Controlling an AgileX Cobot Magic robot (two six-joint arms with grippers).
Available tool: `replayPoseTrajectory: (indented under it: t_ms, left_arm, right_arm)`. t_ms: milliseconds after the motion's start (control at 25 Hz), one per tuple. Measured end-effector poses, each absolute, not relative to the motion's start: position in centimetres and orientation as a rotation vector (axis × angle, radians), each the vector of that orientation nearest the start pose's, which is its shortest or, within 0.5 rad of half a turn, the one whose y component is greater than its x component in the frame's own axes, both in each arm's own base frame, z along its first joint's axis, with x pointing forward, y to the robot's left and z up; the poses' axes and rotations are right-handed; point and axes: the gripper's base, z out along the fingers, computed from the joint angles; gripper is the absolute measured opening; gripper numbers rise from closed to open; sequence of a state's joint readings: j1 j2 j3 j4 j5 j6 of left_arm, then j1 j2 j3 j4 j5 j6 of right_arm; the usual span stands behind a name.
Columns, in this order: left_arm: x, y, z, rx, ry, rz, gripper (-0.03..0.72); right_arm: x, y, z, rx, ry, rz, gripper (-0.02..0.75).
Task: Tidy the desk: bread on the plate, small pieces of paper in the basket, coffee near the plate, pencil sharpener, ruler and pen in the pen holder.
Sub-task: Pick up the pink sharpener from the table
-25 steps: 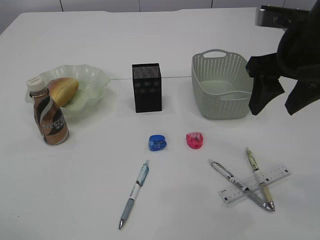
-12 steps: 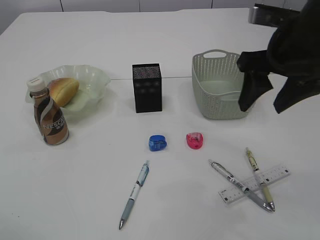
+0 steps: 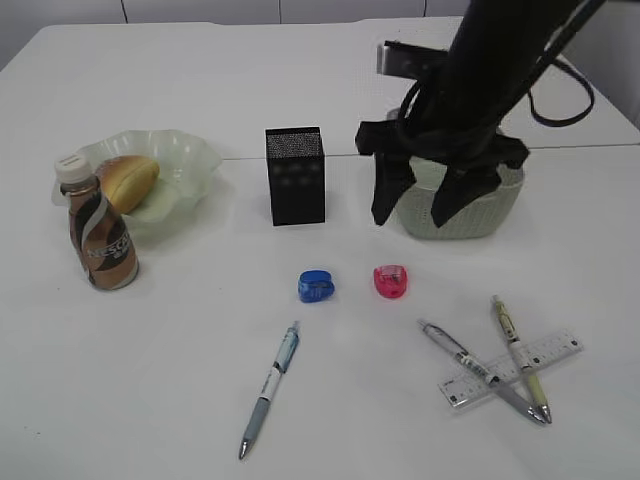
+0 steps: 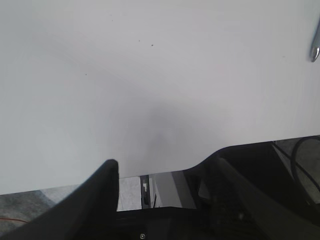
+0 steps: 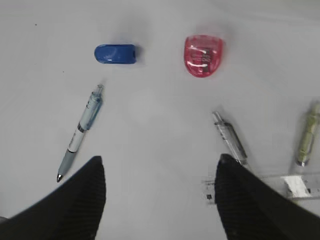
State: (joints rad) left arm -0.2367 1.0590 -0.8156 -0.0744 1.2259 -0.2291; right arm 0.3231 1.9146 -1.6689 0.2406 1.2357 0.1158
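Bread (image 3: 127, 180) lies on the pale green plate (image 3: 190, 150), with the coffee bottle (image 3: 100, 235) beside it. The black pen holder (image 3: 295, 175) stands mid-table. A blue sharpener (image 3: 315, 286) (image 5: 116, 54) and a pink sharpener (image 3: 390, 281) (image 5: 203, 55) lie in front of it. A blue pen (image 3: 270, 388) (image 5: 80, 135), a silver pen (image 3: 480, 372) (image 5: 230, 140), a beige pen (image 3: 518, 355) (image 5: 306, 142) and a clear ruler (image 3: 555, 352) (image 5: 295, 185) lie nearer. My right gripper (image 3: 412, 205) (image 5: 160, 170) is open and empty, above the table in front of the basket (image 3: 470, 215). My left gripper (image 4: 162, 167) is open and empty. No paper pieces show.
The left wrist view shows bare white table, its front edge (image 4: 60, 187) and a pen tip (image 4: 315, 47) at the right border. The right arm covers much of the basket. The silver pen and beige pen lie crossed over the ruler.
My right arm has swung left from the right edge, across the front of the basket, toward the middle of the table. The objects have not moved.
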Motion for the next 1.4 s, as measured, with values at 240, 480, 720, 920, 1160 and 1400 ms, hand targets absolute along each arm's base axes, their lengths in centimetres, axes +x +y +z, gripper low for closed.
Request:
replayPoseTrajectory:
  t_ms: [240, 480, 720, 920, 1160, 1400]
  left_arm:
    - [15.7, -4.4, 28.2, -0.016, 2.970, -0.168, 0.419]
    - [15.7, -4.4, 28.2, -0.016, 2.970, -0.168, 0.417]
    - [15.8, -4.4, 28.2, -0.012, 2.969, -0.154, 0.417]
    - [15.8, -4.3, 28.2, -0.011, 2.968, -0.140, 0.416]
    - [15.8, -4.3, 28.2, -0.011, 2.968, -0.140, 0.416]
    - [15.8, -4.3, 28.2, -0.011, 2.967, -0.140, 0.416]
  right_arm:
    - [39.5, 14.8, 23.3, -0.224, 2.987, 0.298, 0.501]
    - [41.2, 15.5, 20.1, -0.211, 3.008, 0.153, 0.499]
    - [43.0, 16.6, 19.0, -0.201, 2.987, 0.121, 0.498]
    - [43.3, 16.4, 17.9, -0.213, 3.006, 0.058, 0.498]
    - [43.5, 16.4, 16.9, -0.215, 3.023, 0.027, 0.498]
    - [43.4, 16.8, 16.4, -0.231, 3.029, 0.005, 0.498]
